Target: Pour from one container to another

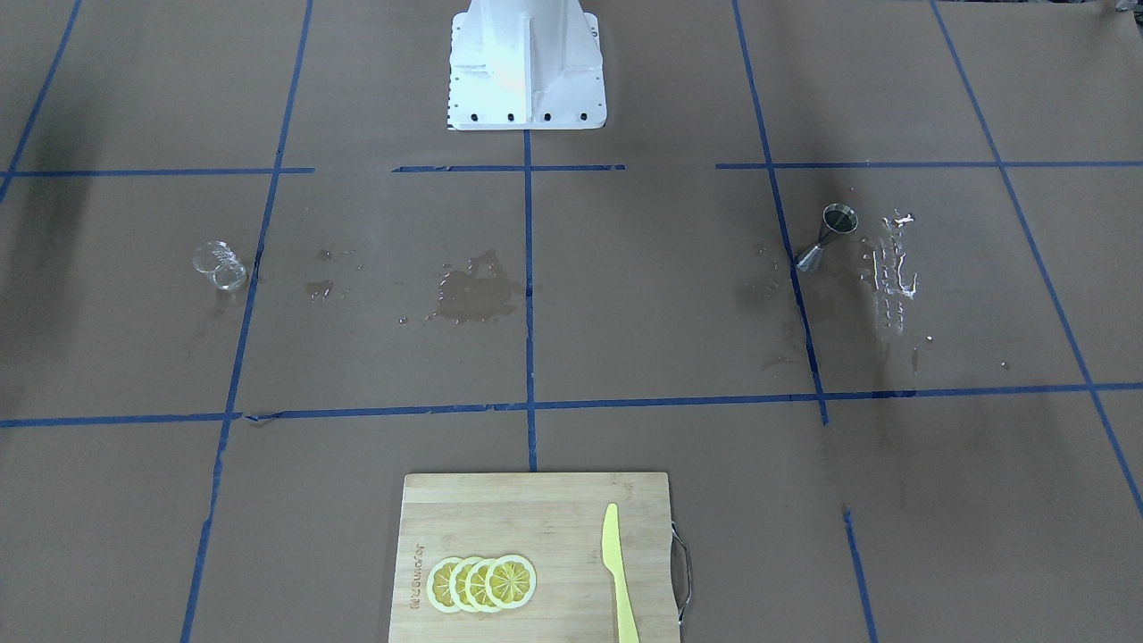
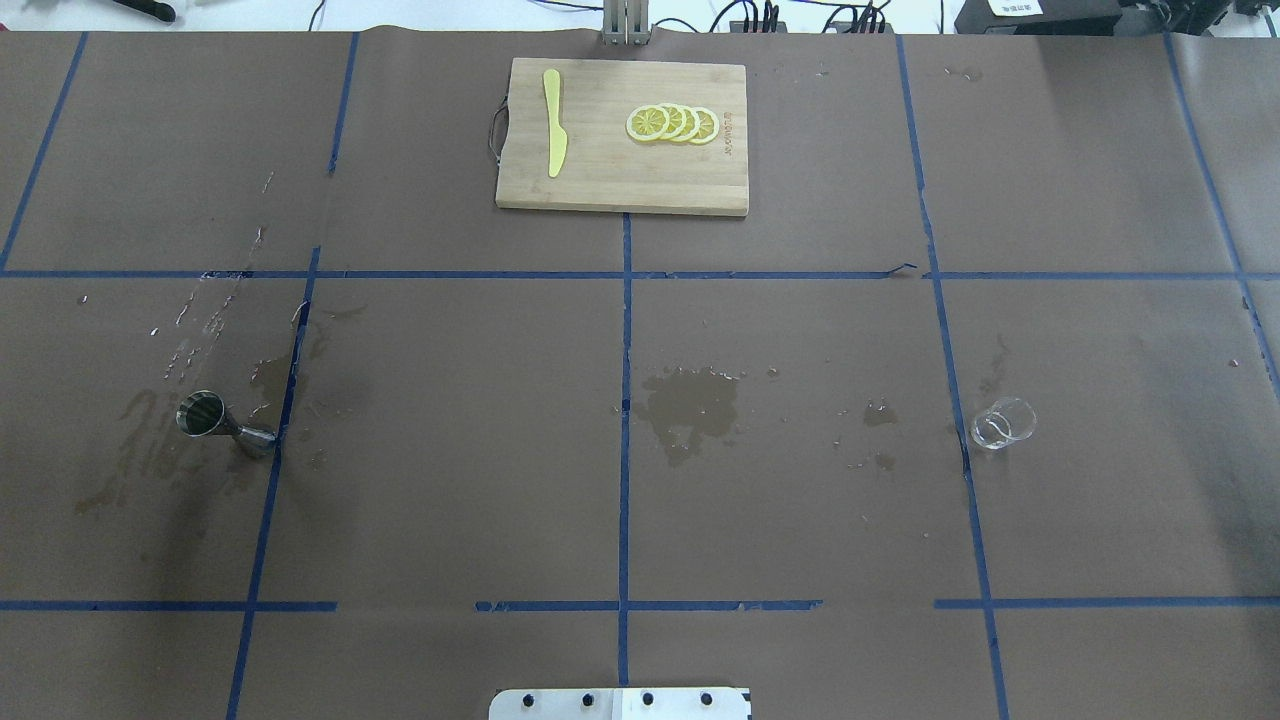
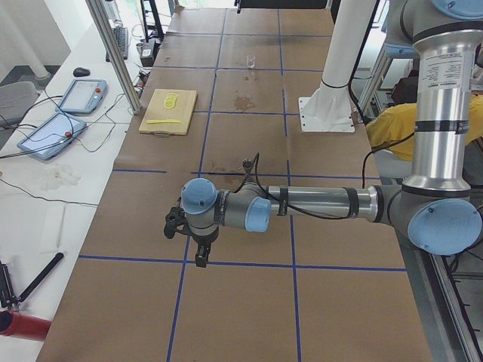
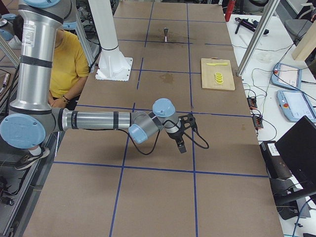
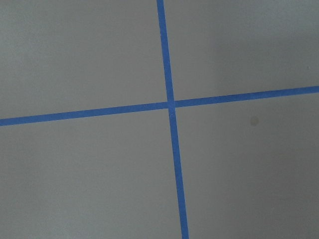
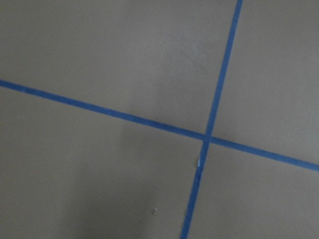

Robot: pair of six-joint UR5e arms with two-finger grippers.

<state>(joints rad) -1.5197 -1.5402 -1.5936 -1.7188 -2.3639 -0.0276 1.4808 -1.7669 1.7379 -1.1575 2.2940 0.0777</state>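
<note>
the metal jigger [image 2: 215, 420] stands on the robot's left half of the table [image 2: 450, 480], just beside a blue tape line [image 2: 285, 400], with wet streaks and droplets on the paper around it. the clear glass [image 2: 1003, 423] stands on the right half, close to another tape line, well apart from the jigger. between them, near the centre line, lies a dark wet patch [image 2: 690, 405]; otherwise a wide stretch of brown paper separates the two vessels.

at the far edge, across from the robot base [image 1: 527, 67], a wooden cutting board [image 2: 620, 180] carries a yellow knife [image 2: 553, 135] and a fanned row of lemon slices [image 2: 672, 123], apart from both vessels.

the left gripper [image 3: 201, 258] hangs low over the paper toward the table's left end, pointing down, with the jigger farther in behind it. the right gripper [image 4: 180, 146] hangs low in the same way toward the table's right end. both show only in the side views, and both pincers are spread wide open. each wrist camera looks down on a crossing of tape lines.
</note>
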